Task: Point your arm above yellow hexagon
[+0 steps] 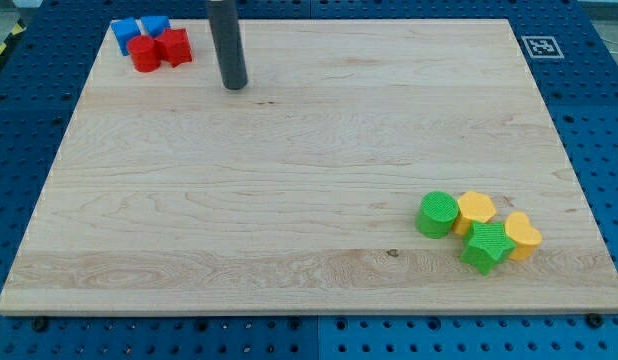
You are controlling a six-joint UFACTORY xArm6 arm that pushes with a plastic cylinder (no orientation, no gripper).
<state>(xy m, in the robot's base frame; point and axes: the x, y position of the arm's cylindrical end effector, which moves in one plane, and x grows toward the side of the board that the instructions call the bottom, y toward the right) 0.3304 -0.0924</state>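
Observation:
The yellow hexagon [476, 208] lies near the view's bottom right, touching a green cylinder [438, 214] on its left and a green star [487, 246] below it. A second yellow block, heart-like [522, 236], lies to the right of the star. My tip [234, 85] is near the view's top left, far from the yellow hexagon, up and to the left of it. The tip touches no block.
A cluster sits at the view's top left corner: two blue blocks [123, 33] [155, 24] behind a red cylinder [143, 54] and a red star-like block [175, 46]. The wooden board [309, 170] rests on a blue perforated table. A marker tag [541, 45] lies beyond the top right corner.

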